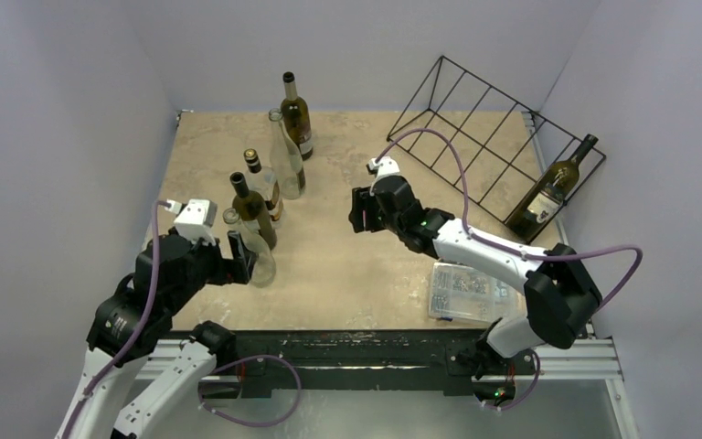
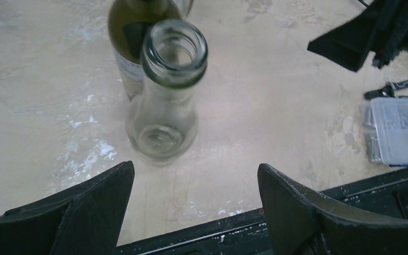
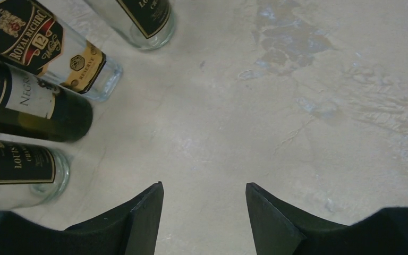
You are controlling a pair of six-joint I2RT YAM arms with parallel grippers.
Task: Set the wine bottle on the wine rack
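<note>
The table (image 1: 347,274) carries the rack (image 1: 498,137) at 2 o'clock, tilted, with one green bottle (image 1: 548,192) lying in its rightmost slot, neck up toward the wall. Five bottles stand upright in a loose line from 11 to 9 o'clock. The nearest, a clear bottle (image 2: 162,117), stands just ahead of the left gripper (image 2: 195,178), whose fingers are spread wide and grasp nothing. The right gripper (image 3: 204,191) hangs over bare tabletop near the centre, fingers parted and empty, facing 9 o'clock. A parts box (image 1: 462,293) sits at 5 o'clock.
</note>
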